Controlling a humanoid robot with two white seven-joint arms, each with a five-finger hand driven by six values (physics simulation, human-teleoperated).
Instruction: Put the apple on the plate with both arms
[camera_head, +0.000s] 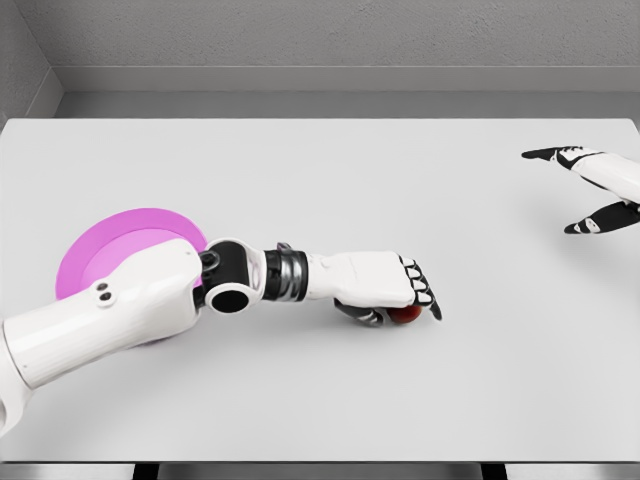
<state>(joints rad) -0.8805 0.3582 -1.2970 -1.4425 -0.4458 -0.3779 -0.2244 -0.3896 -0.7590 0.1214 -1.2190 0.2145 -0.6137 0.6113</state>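
A pale grey table (320, 400) stands before grey walls. One red apple (405, 314) sits under the left hand (385, 290), whose fingers curl around it; one magenta plate (125, 245) lies behind that arm's elbow. The right hand (590, 190), far off, is spread and empty.

We see a bare simulated test space, not a lived-in room: a broad, plain white surface (330, 180) fills the view. Behind it stands a textured grey wall (330, 30) with a paler band along its base, everything rendered smooth, evenly lit and unfurnished.
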